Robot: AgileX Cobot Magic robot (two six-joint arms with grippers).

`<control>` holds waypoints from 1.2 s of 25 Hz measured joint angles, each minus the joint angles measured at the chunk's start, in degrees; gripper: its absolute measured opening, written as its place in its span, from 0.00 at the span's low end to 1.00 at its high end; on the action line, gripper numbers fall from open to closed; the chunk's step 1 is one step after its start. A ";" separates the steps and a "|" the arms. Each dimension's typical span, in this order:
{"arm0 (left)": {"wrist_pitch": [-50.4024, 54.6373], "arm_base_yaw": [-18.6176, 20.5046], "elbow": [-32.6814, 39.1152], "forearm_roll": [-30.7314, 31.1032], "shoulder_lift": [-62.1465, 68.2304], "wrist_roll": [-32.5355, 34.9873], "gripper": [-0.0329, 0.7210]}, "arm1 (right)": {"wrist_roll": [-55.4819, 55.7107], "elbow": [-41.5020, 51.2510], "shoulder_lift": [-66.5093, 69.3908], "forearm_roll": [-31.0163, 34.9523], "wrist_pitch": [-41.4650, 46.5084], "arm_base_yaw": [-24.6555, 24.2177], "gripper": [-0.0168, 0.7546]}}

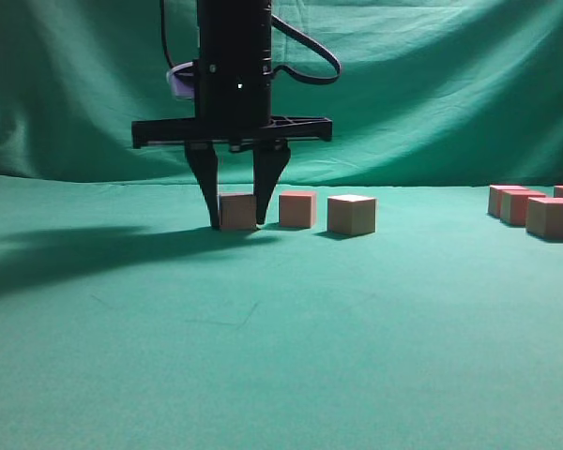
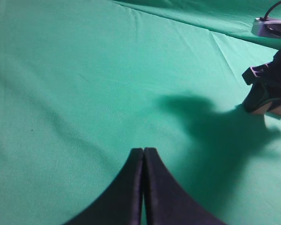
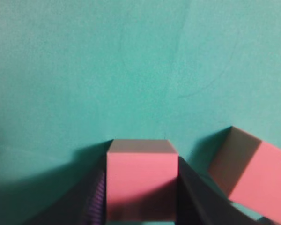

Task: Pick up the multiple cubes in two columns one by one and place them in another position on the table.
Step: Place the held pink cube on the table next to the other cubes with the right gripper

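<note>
- The right hand is seen pointing straight down, its two fingers set on either side of one cube that rests on the table; the fingers lie against the cube's sides in the right wrist view, so the cube is grasped.
- That cube is a plain block with no long axis; it sits square and flat.
- Seven cubes are counted in the exterior view: a row of three near the middle and a cluster of four at the right edge.
- In the row, the held cube is followed to its right by a second cube and a third, each apart from its neighbour.
- Broad bare cloth lies in front of the row and to its left.
- The left hand is clenched shut on nothing, over bare cloth.
</note>
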 joint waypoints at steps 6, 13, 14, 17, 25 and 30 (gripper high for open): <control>0.00 0.00 0.00 0.00 0.00 0.00 0.04 | -0.52 0.00 0.00 0.22 0.00 0.00 0.51; 0.00 0.00 0.00 0.00 0.00 0.00 0.04 | -1.79 0.00 0.00 0.22 0.00 0.00 0.51; 0.00 0.00 0.00 0.00 0.00 0.00 0.04 | -1.91 0.00 0.00 0.22 0.00 0.00 0.51; 0.00 0.00 0.00 0.00 0.00 0.00 0.04 | -2.04 0.00 0.00 0.22 0.00 0.00 0.51; 0.00 0.00 0.00 0.00 0.00 0.00 0.04 | -2.26 -3.03 0.00 0.22 0.20 0.00 0.51; 0.00 0.00 0.00 0.00 0.00 0.00 0.04 | -2.92 -7.70 0.00 0.22 0.21 0.00 0.51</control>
